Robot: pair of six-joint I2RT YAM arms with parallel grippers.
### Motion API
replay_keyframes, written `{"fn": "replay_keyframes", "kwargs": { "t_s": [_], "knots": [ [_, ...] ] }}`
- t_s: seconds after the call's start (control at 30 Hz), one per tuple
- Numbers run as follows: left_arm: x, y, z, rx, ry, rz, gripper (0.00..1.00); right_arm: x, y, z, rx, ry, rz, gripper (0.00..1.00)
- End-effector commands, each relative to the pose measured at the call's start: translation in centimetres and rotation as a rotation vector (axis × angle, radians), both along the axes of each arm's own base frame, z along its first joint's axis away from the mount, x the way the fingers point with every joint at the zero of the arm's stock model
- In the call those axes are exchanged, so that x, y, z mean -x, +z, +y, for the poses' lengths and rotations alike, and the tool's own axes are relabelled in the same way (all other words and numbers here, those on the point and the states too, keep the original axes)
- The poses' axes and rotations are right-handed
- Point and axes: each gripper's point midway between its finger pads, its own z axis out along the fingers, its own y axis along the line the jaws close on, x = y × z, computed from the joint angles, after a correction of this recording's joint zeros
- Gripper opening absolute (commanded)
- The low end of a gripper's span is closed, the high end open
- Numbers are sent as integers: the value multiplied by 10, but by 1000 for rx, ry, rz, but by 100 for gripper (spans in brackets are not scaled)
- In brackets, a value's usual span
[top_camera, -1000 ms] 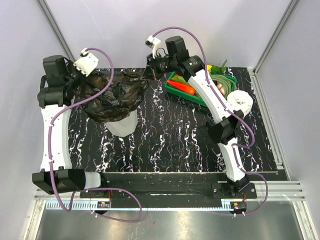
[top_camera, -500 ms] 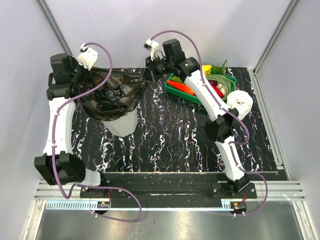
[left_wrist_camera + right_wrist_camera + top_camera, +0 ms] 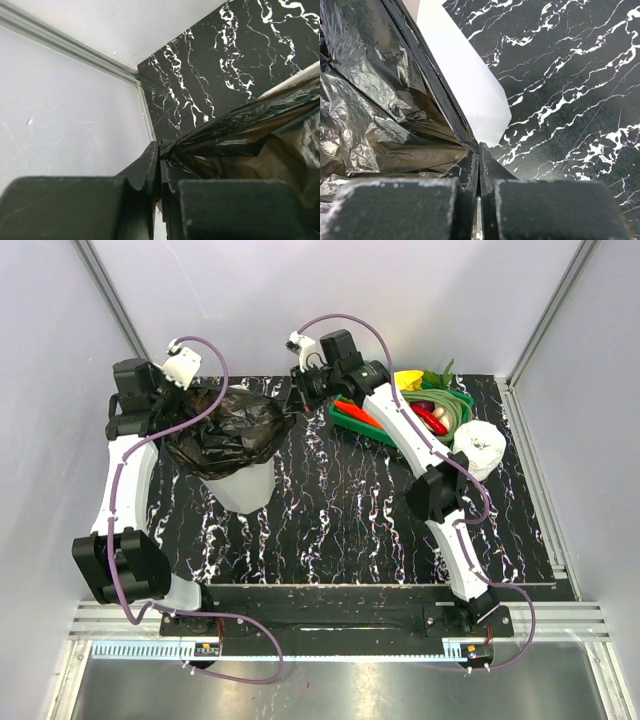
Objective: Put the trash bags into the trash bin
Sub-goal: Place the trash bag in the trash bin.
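Note:
A crinkled black trash bag (image 3: pixel 225 430) lies spread over the mouth of the translucent white trash bin (image 3: pixel 245 490) at the table's back left. My left gripper (image 3: pixel 170 425) is at the bag's left edge. In the left wrist view its jaws (image 3: pixel 160 150) stand almost together, with the bag's film (image 3: pixel 260 120) pinched at their tips. My right gripper (image 3: pixel 288 395) holds the bag's right edge. It (image 3: pixel 479 150) is shut on the film (image 3: pixel 370 100), just beside the bin's white wall (image 3: pixel 465 85). The bag hides the bin's inside.
A shallow green tray (image 3: pixel 345 420) of vegetables sits at the back right, close behind the right arm. A white roll (image 3: pixel 480 445) lies beside it. The side wall and a metal frame rail (image 3: pixel 75 47) stand close to the left gripper.
The left gripper has moved inward towards the bin, so the bag now spans less width and bunches over the bin's mouth. The right gripper has moved lower, still holding its edge.

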Motion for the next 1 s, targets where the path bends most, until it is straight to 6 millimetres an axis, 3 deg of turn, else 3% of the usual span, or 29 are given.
{"fn": "replay_keyframes", "kwargs": {
  "t_s": [0.0, 0.17, 0.47, 0.77, 0.97],
  "knots": [
    [-11, 0, -2, 27, -30, -43, 8, -6, -11, -4, 6, -2, 13, 0],
    [-5, -18, -4, 28, -41, 9, 4, -1, -20, -4, 16, 10, 41, 0],
    [25, -40, -19, 44, -112, 88, 4, 5, -32, -12, 55, -3, 44, 0],
    [22, -51, -3, 110, -92, 131, 4, 3, -40, -19, 98, -16, 11, 0],
    [32, -74, -9, 171, -151, 195, 7, 5, -48, -23, 120, -16, 10, 0]
  ]
}}
